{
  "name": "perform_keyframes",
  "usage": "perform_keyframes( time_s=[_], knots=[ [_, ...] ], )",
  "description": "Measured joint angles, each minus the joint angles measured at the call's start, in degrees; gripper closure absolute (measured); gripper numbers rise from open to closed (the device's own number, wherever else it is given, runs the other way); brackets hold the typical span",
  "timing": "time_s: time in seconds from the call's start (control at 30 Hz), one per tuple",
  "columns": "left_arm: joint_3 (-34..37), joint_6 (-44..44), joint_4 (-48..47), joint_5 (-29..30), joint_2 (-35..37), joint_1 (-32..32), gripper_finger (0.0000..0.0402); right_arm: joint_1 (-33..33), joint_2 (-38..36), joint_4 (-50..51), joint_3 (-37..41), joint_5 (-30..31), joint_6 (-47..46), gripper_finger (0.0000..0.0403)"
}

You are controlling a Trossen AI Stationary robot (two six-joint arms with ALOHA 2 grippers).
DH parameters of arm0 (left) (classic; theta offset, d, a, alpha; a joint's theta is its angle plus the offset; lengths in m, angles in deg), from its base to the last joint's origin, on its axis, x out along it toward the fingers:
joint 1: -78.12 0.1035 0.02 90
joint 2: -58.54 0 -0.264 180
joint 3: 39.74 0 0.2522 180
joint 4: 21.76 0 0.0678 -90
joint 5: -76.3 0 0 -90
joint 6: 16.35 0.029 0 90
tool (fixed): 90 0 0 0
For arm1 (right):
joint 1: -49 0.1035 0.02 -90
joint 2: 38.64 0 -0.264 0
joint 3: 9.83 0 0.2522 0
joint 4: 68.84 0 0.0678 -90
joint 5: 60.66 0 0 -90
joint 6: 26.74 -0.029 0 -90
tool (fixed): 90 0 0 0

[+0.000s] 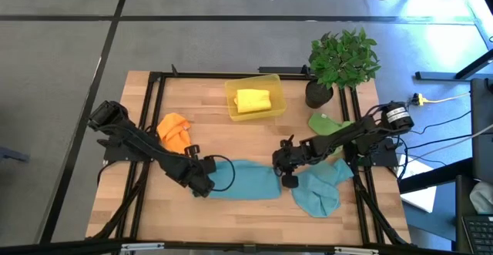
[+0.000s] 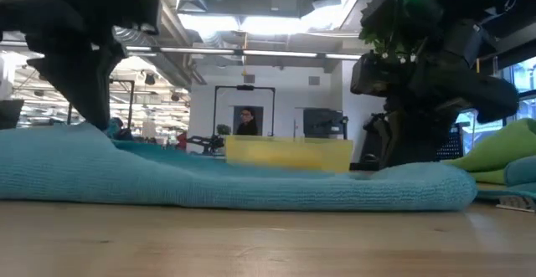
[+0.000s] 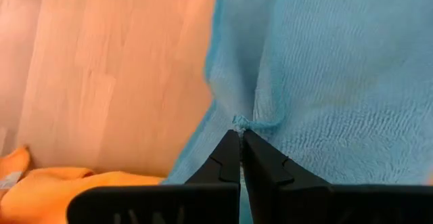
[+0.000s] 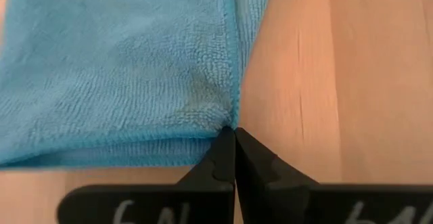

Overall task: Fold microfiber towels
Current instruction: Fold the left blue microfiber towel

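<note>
Teal towel [image 1: 245,179], partly folded near the tabletop's front edge, is pinched at opposite ends by the left gripper [image 1: 205,187] and right gripper [image 1: 288,179]. One yellow towel [image 1: 253,100] is binned; three remain unfolded.

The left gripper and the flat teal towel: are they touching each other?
Touching. In the left wrist view the left gripper is shut on the edge of the teal towel, which puckers at the fingertips.
</note>
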Motion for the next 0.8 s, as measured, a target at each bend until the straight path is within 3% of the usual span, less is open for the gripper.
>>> perform_keyframes(
  time_s=[0.17, 0.47, 0.8],
  knots=[
    [1.09, 0.1, -0.34, -0.27, 0.0, 1.15, 0.0401, -0.01, -2.89, 0.15, -0.02, -0.03, -0.46, 0.0402],
    [1.09, 0.33, -0.52, 0.71, 0.0, 2.62, 0.0396, -0.5, -0.06, 1.44, -0.02, 0.02, -2.06, 0.0402],
    [-0.83, 2.71, -4.67, 0.43, 0.14, 3.69, 0.0323, -0.62, 0.41, 1.31, -0.1, 3.18, -2.96, 0.0377]
  ],
)
